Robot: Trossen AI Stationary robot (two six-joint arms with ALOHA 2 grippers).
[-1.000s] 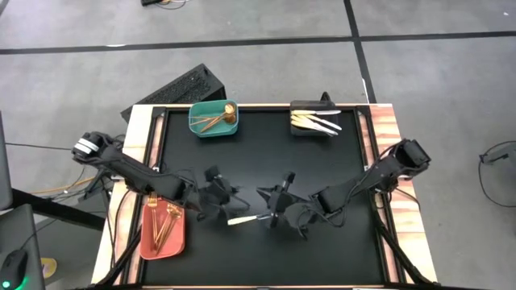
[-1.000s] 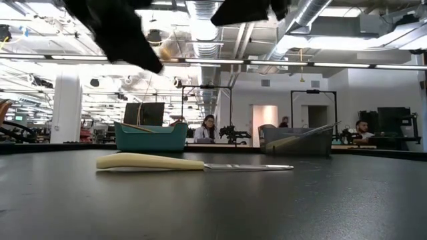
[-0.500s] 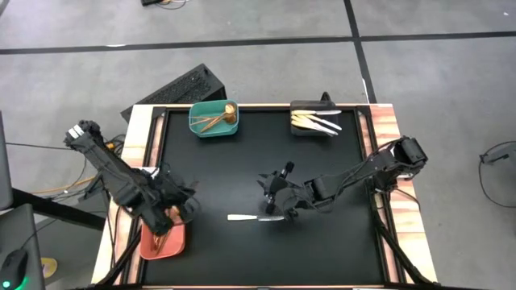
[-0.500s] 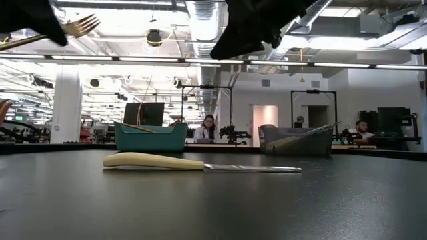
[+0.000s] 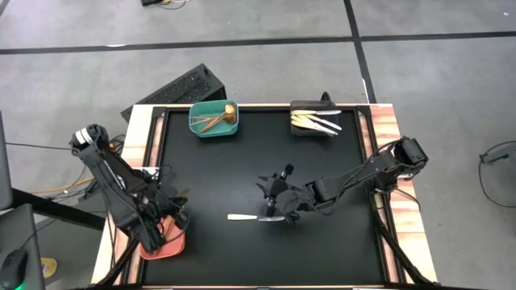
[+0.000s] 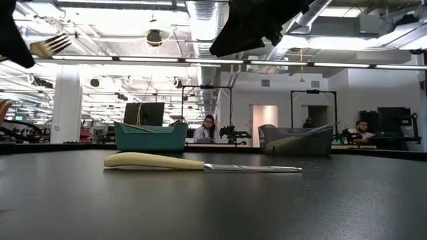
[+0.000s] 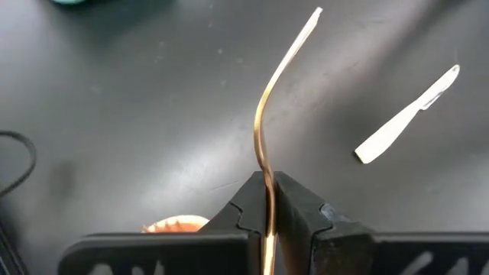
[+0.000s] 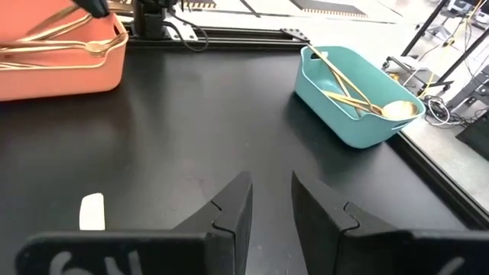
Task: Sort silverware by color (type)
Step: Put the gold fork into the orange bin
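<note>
1 knife (image 5: 243,217) mid-table, right gripper (image 5: 272,211) just beside, 2 bins (image 5: 214,118) at the far edge

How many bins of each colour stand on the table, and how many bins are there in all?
Teal bin: 1
Salmon bin: 1
Black bin: 1
Total: 3

The black mat (image 5: 242,169) around me lies open; only the white knife (image 5: 243,217) lies mid-table, with the teal bin (image 5: 213,127) and black bin (image 5: 310,129) along the far edge.
</note>
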